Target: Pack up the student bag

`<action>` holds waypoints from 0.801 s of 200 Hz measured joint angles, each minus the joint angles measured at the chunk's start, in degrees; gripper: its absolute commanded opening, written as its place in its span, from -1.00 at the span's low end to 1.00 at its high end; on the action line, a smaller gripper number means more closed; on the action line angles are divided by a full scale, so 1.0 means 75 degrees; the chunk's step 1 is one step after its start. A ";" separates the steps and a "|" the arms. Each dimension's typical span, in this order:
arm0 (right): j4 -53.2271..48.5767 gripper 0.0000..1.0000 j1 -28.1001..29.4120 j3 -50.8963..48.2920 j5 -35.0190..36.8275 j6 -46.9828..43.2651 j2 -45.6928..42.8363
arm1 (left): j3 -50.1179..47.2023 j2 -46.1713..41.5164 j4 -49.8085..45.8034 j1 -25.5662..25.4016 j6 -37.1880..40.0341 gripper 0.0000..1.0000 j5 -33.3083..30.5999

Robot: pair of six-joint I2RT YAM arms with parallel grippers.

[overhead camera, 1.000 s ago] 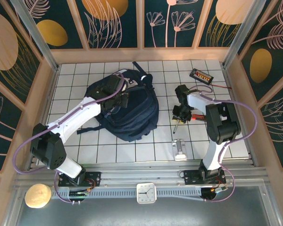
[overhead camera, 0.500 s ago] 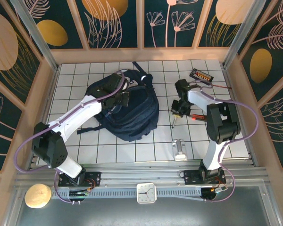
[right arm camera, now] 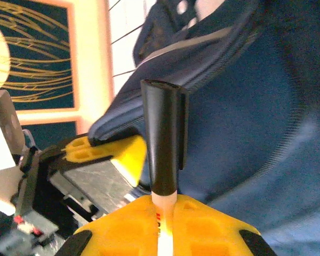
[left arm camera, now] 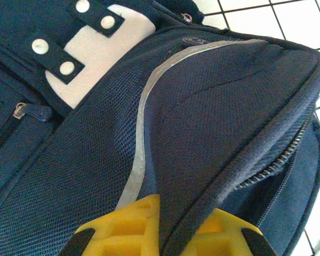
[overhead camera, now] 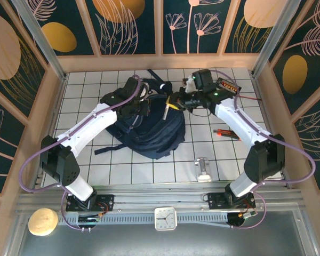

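Observation:
The student bag (overhead camera: 149, 133) is a large navy backpack lying on the tiled table, left of centre. My left gripper (overhead camera: 143, 106) is shut on the edge of its upper flap (left arm camera: 213, 106), holding the zip opening apart; the fabric runs between the yellow fingers (left arm camera: 122, 229). My right gripper (overhead camera: 177, 104) is shut on a white pen with a black cap (right arm camera: 162, 138). The pen (overhead camera: 168, 110) hangs above the bag's top, close to the left gripper. In the right wrist view the cap points at the blue fabric (right arm camera: 256, 133) beside the lifted flap.
A red pen (overhead camera: 226, 133) lies on the tiles to the right of the bag. A black case with orange marks (overhead camera: 228, 85) is at the back right, and a small silver object (overhead camera: 204, 169) is near the front edge. Walls enclose the table.
My right gripper closed on the pen, lifted it off the tiles at the right and swung it left to above the bag's top. The left gripper stayed on the flap.

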 measured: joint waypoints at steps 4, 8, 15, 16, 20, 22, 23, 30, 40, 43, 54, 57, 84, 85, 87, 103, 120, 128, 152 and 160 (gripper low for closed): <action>0.0175 -0.81 0.0076 -0.0003 -0.0076 0.0160 0.0122 | 0.0012 0.0000 -0.0003 0.0000 -0.0038 -1.00 0.0023; 0.0323 -0.81 0.0134 -0.0003 -0.0111 0.0242 0.0221 | 0.0026 0.0003 -0.0012 0.0000 -0.0058 -1.00 0.0032; 0.0603 -0.81 0.0248 -0.0003 -0.0192 0.0481 0.0437 | 0.0047 0.0006 -0.0026 0.0000 -0.0114 -1.00 0.0052; 0.0629 -0.81 0.0259 -0.0003 -0.0201 0.0516 0.0463 | 0.0055 0.0006 -0.0032 0.0000 -0.0128 -1.00 0.0052; 0.0755 -0.81 0.0306 -0.0003 -0.0216 0.0597 0.0560 | 0.0061 0.0006 -0.0038 0.0000 -0.0146 -1.00 0.0050; 0.0839 -0.81 0.0329 -0.0003 -0.0233 0.0664 0.0627 | 0.0064 0.0006 -0.0038 0.0003 -0.0169 -1.00 0.0050; 0.0877 -0.81 0.0341 -0.0003 -0.0248 0.0717 0.0667 | 0.0064 0.0006 -0.0041 0.0006 -0.0175 -1.00 0.0050; 0.1093 -0.82 0.0396 -0.0003 -0.0265 0.0871 0.0831 | 0.0070 0.0006 -0.0038 0.0023 -0.0224 -1.00 0.0050; 0.1326 -0.82 0.0446 0.0000 -0.0286 0.1078 0.1020 | 0.0070 0.0006 -0.0038 0.0041 -0.0289 -1.00 0.0052; 0.1373 -0.82 0.0455 0.0000 -0.0283 0.1134 0.1081 | 0.0070 0.0006 -0.0038 0.0044 -0.0312 -1.00 0.0052; 0.1518 -0.81 0.0478 0.0000 -0.0251 0.1329 0.1291 | 0.0087 0.0006 -0.0035 0.0044 -0.0361 -1.00 0.0067; 0.1562 -0.79 0.0478 0.0000 -0.0254 0.1370 0.1364 | 0.0090 0.0006 -0.0032 0.0041 -0.0361 -1.00 0.0079; 0.1763 -0.29 0.0490 0.0009 -0.0140 0.1699 0.1891 | 0.0099 0.0006 -0.0032 0.0035 -0.0425 -1.00 0.0111; 0.1763 -0.26 0.0490 0.0012 -0.0140 0.1696 0.1903 | 0.0099 0.0006 -0.0032 0.0035 -0.0431 -1.00 0.0111; 0.1775 -0.20 0.0490 0.0012 -0.0140 0.1658 0.1935 | 0.0099 0.0006 -0.0032 0.0035 -0.0440 -1.00 0.0111; 0.1778 0.09 0.0493 0.0055 -0.0102 0.1775 0.2116 | 0.0099 0.0006 -0.0017 0.0035 -0.0458 -1.00 0.0140; 0.1679 0.13 0.0510 0.0178 -0.0055 0.1711 0.2148 | 0.0099 0.0006 0.0026 0.0035 -0.0504 -1.00 0.0137; 0.1629 0.13 0.0519 0.0251 -0.0047 0.1679 0.2139 | 0.0099 0.0006 0.0038 0.0035 -0.0525 -1.00 0.0137; 0.1329 0.13 0.0519 0.0309 0.0038 0.1480 0.1996 | 0.0099 0.0006 0.0087 0.0035 -0.0533 -1.00 0.0152; 0.1166 0.13 0.0519 0.0309 0.0102 0.1405 0.1897 | 0.0099 0.0006 0.0096 0.0035 -0.0530 -1.00 0.0169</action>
